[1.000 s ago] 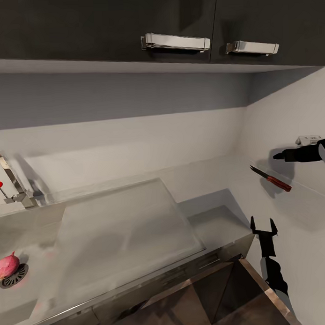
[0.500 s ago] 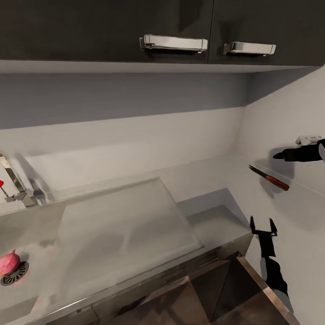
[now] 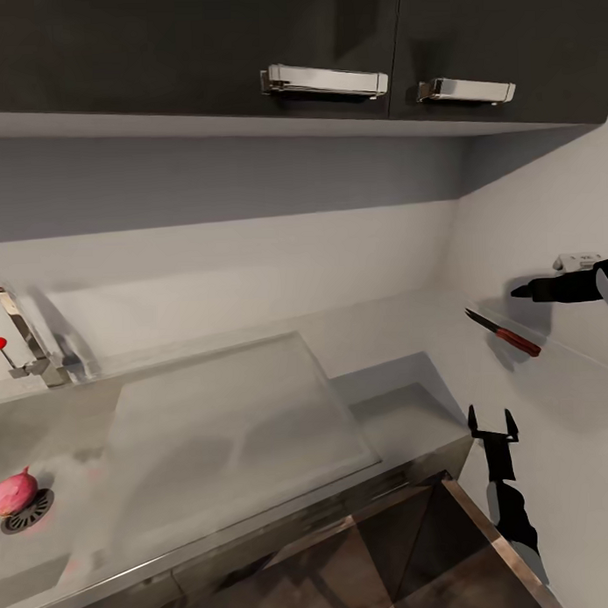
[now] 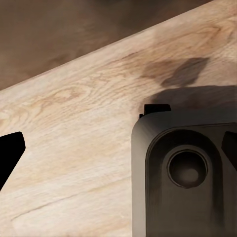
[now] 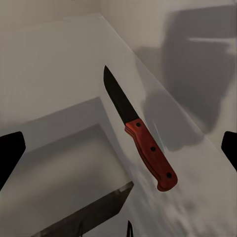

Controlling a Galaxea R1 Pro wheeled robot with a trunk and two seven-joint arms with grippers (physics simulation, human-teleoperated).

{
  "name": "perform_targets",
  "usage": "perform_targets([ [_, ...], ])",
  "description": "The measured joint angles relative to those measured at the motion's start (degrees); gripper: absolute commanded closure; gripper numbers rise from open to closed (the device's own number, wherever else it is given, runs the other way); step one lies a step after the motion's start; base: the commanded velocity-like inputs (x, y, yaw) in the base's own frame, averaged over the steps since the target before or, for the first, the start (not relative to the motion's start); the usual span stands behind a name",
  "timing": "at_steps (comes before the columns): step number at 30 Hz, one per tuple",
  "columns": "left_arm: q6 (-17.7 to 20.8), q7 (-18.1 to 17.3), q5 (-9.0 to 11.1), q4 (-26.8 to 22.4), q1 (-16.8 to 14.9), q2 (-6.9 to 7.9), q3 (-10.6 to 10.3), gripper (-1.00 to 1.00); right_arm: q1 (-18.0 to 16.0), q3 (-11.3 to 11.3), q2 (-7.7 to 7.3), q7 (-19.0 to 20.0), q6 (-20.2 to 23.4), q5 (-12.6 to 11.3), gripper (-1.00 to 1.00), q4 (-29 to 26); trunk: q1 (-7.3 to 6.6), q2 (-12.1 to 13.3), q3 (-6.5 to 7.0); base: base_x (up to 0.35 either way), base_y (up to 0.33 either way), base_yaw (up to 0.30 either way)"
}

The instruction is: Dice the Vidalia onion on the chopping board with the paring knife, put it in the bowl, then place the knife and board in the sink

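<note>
One onion (image 3: 14,492) sits in the sink (image 3: 72,435). One knife (image 3: 504,331) lies by the right gripper (image 3: 519,291); I cannot tell its grip.

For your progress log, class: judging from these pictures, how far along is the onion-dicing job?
Done: nothing yet. The Vidalia onion lies whole in the sink, beside the drain.
In hand: neither claw grips anything. The paring knife lies untouched on the countertop; the right claw hovers near it, its fingers spread in the wrist view.
Left: fetching the onion, dicing, bowling it, then putting knife and board in the sink.
</note>
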Motion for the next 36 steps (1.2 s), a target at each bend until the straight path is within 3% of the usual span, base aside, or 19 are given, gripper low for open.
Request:
perform_targets([
  [36,0.0,0.0,0.0,0.0,0.0,0.18,0.1,-1.0,0.0,0.0,0.0,-0.1,0.0,0.0,-1.0,0.0,0.0,0.0,0.0,0.0,-0.013,0.0],
])
